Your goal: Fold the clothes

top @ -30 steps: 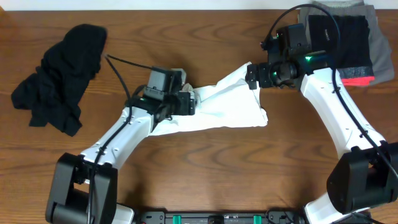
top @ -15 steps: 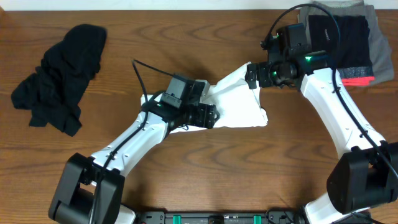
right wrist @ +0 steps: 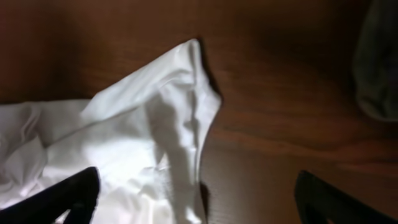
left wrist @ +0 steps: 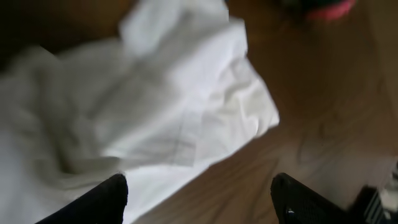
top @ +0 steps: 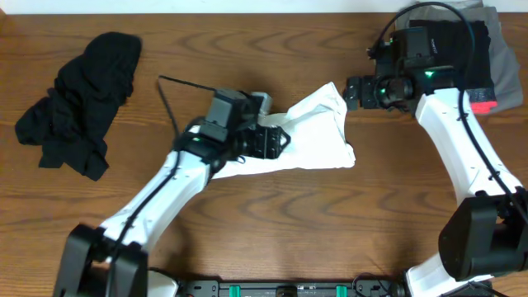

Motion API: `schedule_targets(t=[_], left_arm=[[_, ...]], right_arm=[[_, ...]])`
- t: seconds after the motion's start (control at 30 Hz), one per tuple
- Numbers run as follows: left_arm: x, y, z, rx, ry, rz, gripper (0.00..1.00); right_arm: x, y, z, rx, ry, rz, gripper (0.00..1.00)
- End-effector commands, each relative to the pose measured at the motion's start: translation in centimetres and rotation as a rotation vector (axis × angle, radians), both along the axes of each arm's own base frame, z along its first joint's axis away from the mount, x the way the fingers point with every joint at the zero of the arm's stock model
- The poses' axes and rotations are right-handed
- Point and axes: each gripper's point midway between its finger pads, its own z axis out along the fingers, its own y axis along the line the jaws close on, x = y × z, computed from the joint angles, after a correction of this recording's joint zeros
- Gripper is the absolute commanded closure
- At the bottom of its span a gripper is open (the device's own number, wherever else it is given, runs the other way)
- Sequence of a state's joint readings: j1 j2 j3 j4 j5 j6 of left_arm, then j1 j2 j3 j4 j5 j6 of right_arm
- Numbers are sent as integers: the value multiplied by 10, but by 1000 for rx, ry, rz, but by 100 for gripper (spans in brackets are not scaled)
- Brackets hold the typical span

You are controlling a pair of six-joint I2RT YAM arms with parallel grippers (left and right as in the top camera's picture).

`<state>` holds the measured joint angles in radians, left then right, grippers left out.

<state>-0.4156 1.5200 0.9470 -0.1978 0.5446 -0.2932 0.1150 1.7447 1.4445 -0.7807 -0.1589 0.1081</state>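
Overhead: bright, even light, sharp except for the motion-blurred left arm; brown wooden tabletop [top: 247, 223] has mild sheen. Crumpled black garment [top: 82, 99], far left, loses fold detail. Left wrist view: heavy blur, crumpled white T-shirt [left wrist: 155, 106] washed out, far-left corner dark. Right wrist view: dim, wood near black, shirt grey in shadow, near corners out of focus.

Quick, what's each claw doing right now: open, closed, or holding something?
Left claw: open, holding nothing, over the white T-shirt.
Right claw: open, holding nothing, over the shirt's upper corner.
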Motion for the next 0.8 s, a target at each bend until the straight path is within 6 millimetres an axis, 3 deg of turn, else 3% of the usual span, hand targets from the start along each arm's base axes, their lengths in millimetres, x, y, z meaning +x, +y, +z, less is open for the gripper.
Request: schedule_targets(t=[0.0, 0.07, 0.13, 0.17, 0.3, 0.4, 0.5, 0.63, 0.77], left_arm=[[21, 28, 25, 54, -101, 131, 25], [32, 53, 14, 181, -129, 224, 25], [38, 70, -4, 287, -123, 274, 29], [39, 71, -14, 310, -106, 273, 34], [39, 70, -54, 354, -23, 256, 75], [40, 70, -76, 360, 29, 274, 87], [39, 56, -83, 305, 61, 248, 93], [32, 23, -74, 186, 58, 148, 94], [26, 5, -71, 167, 46, 106, 94]], right_arm=[[9, -12, 4, 18, -17, -46, 10], [11, -15, 5, 18, -24, -52, 23], [11, -16, 5, 18, -27, -53, 28], [12, -16, 5, 18, -29, -53, 29], [12, -16, 6, 18, -31, -53, 25], [12, -16, 5, 17, -29, -53, 22], [12, -16, 5, 17, -29, -54, 20], [12, -16, 6, 18, -31, -54, 19], [12, -16, 5, 18, -31, -53, 18]])
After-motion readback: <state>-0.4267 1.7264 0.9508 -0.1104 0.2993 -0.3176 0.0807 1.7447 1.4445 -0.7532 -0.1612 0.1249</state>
